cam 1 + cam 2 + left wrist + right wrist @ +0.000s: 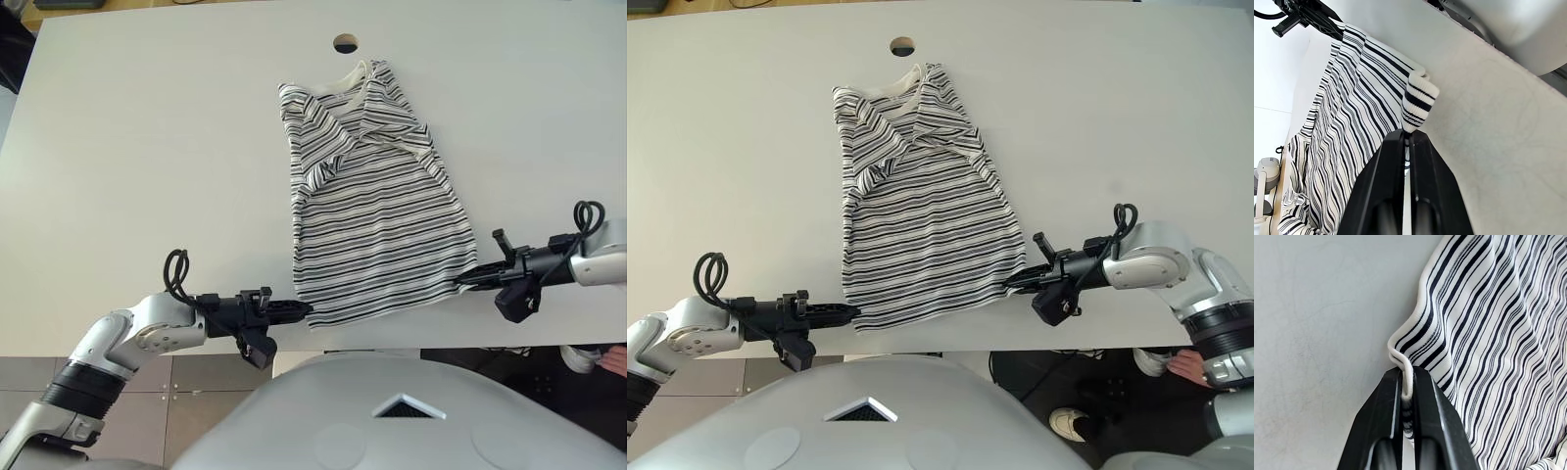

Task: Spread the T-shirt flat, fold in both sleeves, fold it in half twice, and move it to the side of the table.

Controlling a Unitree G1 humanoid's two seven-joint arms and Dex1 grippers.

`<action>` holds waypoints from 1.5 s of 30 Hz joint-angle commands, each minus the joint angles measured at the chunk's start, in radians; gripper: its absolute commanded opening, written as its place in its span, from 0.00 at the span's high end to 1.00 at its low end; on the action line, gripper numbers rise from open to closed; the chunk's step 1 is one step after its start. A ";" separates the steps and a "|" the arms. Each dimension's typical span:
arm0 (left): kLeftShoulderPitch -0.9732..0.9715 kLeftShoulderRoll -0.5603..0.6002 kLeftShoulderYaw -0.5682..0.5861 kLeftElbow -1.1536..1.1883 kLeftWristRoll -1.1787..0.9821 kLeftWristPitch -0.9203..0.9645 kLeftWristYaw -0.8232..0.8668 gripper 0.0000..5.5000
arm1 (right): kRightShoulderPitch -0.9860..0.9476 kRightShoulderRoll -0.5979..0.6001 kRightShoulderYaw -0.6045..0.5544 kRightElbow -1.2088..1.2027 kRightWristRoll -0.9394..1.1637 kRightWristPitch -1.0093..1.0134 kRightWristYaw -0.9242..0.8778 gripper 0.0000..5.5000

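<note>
Left pincer (pixel 302 309) is clamped shut on the near-left hem corner of the T-shirt (pixel 367 196). Right pincer (pixel 464 282) pinches the near-right corner. The hem runs between the two, close to the near edge of the table (pixel 127 157). The shirt extends away from both pincers, bunched at the chest, its collar just short of a round hole (pixel 345 43). Broad bare tabletop lies outboard of the left pincer, less beyond the right.

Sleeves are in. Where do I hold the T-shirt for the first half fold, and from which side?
Hold the T-shirt by its two hem corners, each from its outer side. The left gripper is shut on one corner, the right gripper on the other. The hem lies nearest the robot, the collar farthest, so lifting there should carry it over.
</note>
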 commanded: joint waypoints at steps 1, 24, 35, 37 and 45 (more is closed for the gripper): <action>0.086 0.056 -0.068 -0.075 -0.330 0.286 -0.168 0.98 | 0.104 -0.055 0.038 -0.123 0.286 0.272 0.115 0.98; -0.217 -0.098 0.260 -0.035 -1.296 0.958 -0.355 0.98 | -0.145 0.361 -0.224 -0.148 0.627 0.812 -0.057 0.98; -0.531 -0.342 0.280 0.546 -0.966 0.938 -0.272 0.98 | -0.583 0.705 -0.155 0.718 0.130 0.579 -0.454 0.98; -0.567 -0.364 0.290 0.602 -0.933 0.938 -0.263 0.98 | -0.632 0.732 -0.160 0.843 0.095 0.544 -0.502 0.98; -0.667 -0.408 0.347 0.771 -0.858 0.984 -0.231 0.79 | -0.718 0.791 -0.214 1.062 0.049 0.486 -0.646 0.76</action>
